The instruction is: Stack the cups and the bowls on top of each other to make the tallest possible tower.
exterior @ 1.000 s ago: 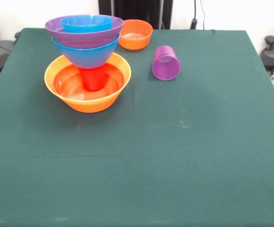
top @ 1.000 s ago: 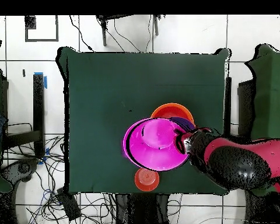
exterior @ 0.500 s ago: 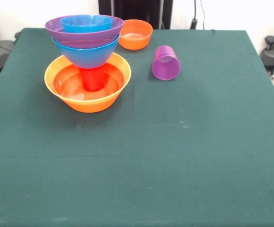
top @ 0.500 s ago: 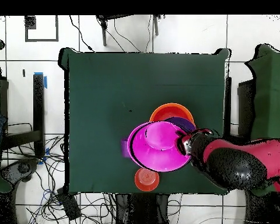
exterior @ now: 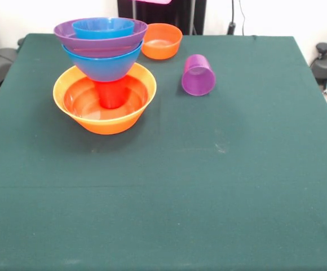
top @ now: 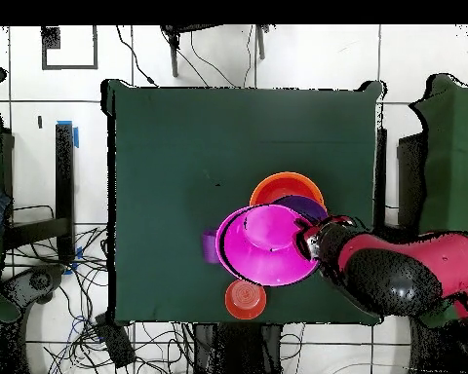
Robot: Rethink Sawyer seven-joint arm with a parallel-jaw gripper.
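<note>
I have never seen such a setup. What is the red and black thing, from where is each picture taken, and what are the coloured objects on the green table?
The red and black thing is a robot arm. It ends in a hand for grasping.

One picture is taken from across the table, facing the robot. The other looks straight down from above.

On the table stands a tower of plastic dishes. At the bottom is a large orange bowl. A red cup stands in it, and on the cup sit a large blue bowl, a purple bowl and a small blue bowl. Beside the tower are a small orange bowl and a purple cup lying on its side.

The hand holds a pink bowl by its rim, high above the table. From the front, only the bowl's edge shows at the top.
</note>
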